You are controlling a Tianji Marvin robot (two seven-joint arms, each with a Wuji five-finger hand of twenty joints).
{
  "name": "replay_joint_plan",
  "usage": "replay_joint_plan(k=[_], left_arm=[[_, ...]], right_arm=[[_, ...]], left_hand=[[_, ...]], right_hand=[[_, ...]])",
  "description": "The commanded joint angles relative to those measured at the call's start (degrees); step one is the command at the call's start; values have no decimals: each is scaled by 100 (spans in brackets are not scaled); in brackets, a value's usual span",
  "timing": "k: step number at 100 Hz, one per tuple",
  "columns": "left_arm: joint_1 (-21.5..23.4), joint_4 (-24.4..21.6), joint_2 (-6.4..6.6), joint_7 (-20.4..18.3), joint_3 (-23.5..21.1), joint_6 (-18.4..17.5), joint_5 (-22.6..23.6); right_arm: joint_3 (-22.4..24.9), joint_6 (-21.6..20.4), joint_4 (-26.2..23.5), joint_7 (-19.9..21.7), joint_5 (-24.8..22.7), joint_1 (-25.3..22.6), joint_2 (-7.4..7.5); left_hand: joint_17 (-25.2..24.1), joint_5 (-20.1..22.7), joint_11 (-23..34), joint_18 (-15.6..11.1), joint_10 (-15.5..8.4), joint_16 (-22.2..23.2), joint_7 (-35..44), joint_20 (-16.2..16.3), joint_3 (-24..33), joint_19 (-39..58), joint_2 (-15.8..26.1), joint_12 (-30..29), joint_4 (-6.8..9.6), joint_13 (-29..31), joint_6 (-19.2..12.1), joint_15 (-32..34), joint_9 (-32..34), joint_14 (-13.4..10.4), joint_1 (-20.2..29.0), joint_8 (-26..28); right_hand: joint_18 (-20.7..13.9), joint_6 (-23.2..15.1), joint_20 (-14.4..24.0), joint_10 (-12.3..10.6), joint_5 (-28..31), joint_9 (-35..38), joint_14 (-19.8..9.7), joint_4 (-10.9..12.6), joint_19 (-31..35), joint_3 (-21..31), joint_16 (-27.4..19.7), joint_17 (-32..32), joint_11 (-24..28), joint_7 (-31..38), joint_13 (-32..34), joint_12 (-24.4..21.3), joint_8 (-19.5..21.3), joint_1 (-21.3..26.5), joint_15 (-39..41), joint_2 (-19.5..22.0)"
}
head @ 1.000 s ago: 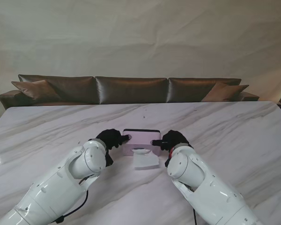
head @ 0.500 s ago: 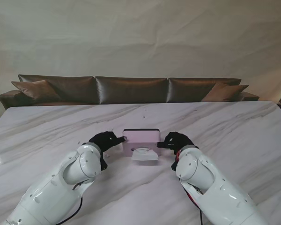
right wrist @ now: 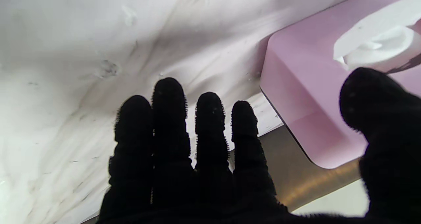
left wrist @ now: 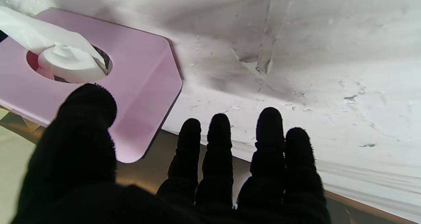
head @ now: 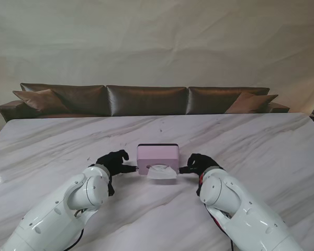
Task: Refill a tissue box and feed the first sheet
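Nearest the stand camera, two white jointed arms rise from the lower corners and converge toward the centre of the white, grey-veined marble worktop (head: 261, 146). The left hand (head: 114, 162), in a black glove, rests just left of the box with fingers (left wrist: 217, 141) extended and spread, holding nothing; its thumb points toward the box without touching it. The right hand (head: 199, 163), likewise black-gloved, lies just right of the box, four fingers (right wrist: 171, 112) straight and side by side, thumb held apart, grasping nothing. Between the two hands stands the pale pink rectangular tissue box with rounded corners (head: 157, 155), on its long side at the middle of the worktop. Its top face is smooth, and the face turned toward me carries an oval opening; through it a white tissue sheet (head: 161, 173) emerges, bunched at the slot and hanging down in front of the box. Beyond the worktop's far edge, a long dark brown leather sofa (head: 146, 99) with cushions at both ends stands before a cream fabric backdrop (head: 157, 42).
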Motion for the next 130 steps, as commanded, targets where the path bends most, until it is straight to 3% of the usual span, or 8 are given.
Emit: replay_joint_plan(k=[1,56,71,93,100,113,121,130], left_arm=[[-54,86,-39,-49,53,-65,-79],[-629,707,-216,72,647,-302,-642],[-738,839,-264,102,739,-455,-804],[-691,821,-345,358,728,-585,-876],[-642,781,-374,479,683,-589,-881],[-540,714,-448,762,575,-594,-921],[-495,647,-465,814,521,-599,-973],[-473,598,-472,823,497,-587,-1026]], right_arm=[[-47,-49,124,79,57,58,-29],[-448,-213,700,-159,515,498,-225],[-563,-334,751,-349,639,533,-315],[-580,-482,637,-698,704,405,-419],[-542,-491,563,-809,689,337,-440],[-457,-512,417,-1015,672,199,-478],[-412,-521,302,-1057,626,122,-471],[-373,-492,177,-1030,573,61,-446]], left_hand=[[-95,-186,125,-331,-139,-63,136,140,93,4183,-166,-60,172,-173,135,11,-156,-21,70,-122],[40,65,288,-320,-75,-46,340,194,95,4213,-145,-100,250,17,126,105,116,-5,63,-162],[89,372,272,-324,-236,-50,424,198,83,4228,-173,-131,245,123,-134,125,460,-17,59,-155],[533,1424,370,-349,-393,-12,864,194,-2,4440,352,-31,138,644,-626,329,1569,39,209,97],[677,1765,409,-347,-400,-25,1056,156,-95,4525,500,28,100,896,-751,417,1912,-115,252,256],[1010,2444,600,-268,-296,90,1397,141,-5,4726,425,124,135,1339,-948,754,2573,57,375,405],[1242,2885,753,-219,-184,192,1583,132,4,4896,507,210,123,1675,-975,1012,2988,68,375,440],[1422,3240,862,-138,-113,251,1725,147,-59,5038,668,264,92,1925,-931,1166,3306,117,337,482]], right_hand=[[-266,46,3,-195,-204,-161,-96,118,7,-25,103,10,168,105,-14,77,-43,42,77,-170],[-222,65,50,-171,17,-6,-74,99,81,-136,111,93,220,269,105,58,-96,259,155,-209],[-197,9,63,-186,200,196,-48,66,145,-181,100,188,239,331,247,42,-110,354,177,-239],[-130,-350,69,-285,936,905,-18,11,301,-145,48,494,450,635,702,150,-31,378,189,-251],[-97,-516,77,-301,1321,1232,-4,-16,397,-144,33,647,494,774,911,191,23,365,215,-141],[-34,-731,91,-341,2019,1837,23,-36,593,-116,11,943,546,968,1308,258,116,369,289,-81],[-3,-879,30,-354,2370,2208,32,-325,754,-21,-25,1114,499,1153,1557,404,-128,413,360,-135],[41,-954,59,-360,2664,2520,53,-390,913,-12,-10,1339,535,1284,1833,426,-198,439,460,-122]])
